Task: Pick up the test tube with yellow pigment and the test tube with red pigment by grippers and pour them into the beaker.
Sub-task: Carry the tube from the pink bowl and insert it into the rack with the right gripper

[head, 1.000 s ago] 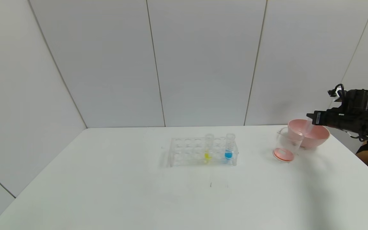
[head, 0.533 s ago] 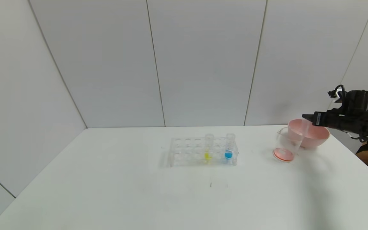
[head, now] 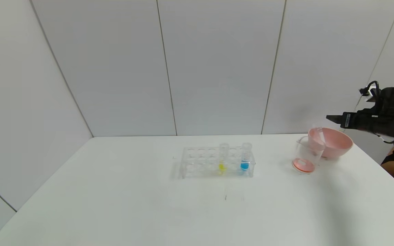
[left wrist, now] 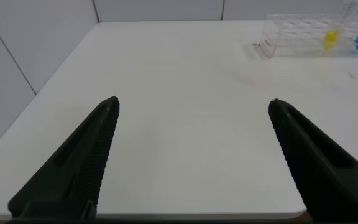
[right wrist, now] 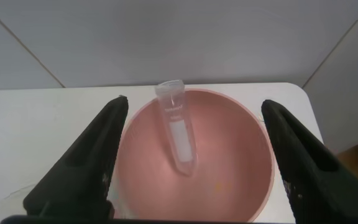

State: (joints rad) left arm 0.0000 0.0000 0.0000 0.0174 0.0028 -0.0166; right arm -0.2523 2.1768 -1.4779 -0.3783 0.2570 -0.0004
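Note:
The test tube with yellow pigment [head: 222, 160] stands in the clear rack [head: 200, 160] at mid-table; it also shows in the left wrist view [left wrist: 331, 38]. The beaker [head: 307, 155] stands right of the rack with red-orange liquid in its bottom. No tube holding red liquid shows. An empty clear tube [right wrist: 179, 134] leans inside the pink bowl [right wrist: 229, 180]. My right gripper [right wrist: 194, 102] is open and empty, above the bowl and apart from the tube; in the head view [head: 330, 117] it is at the far right. My left gripper [left wrist: 193, 101] is open and empty over bare table, far from the rack.
A tube with blue liquid [head: 245, 159] stands in the rack beside the yellow one. The pink bowl [head: 337, 141] sits just behind the beaker near the table's right edge. Grey wall panels close the back of the white table [head: 149, 205].
My right gripper has let go of the clear tube and has risen slightly. The tube now rests in the pink bowl.

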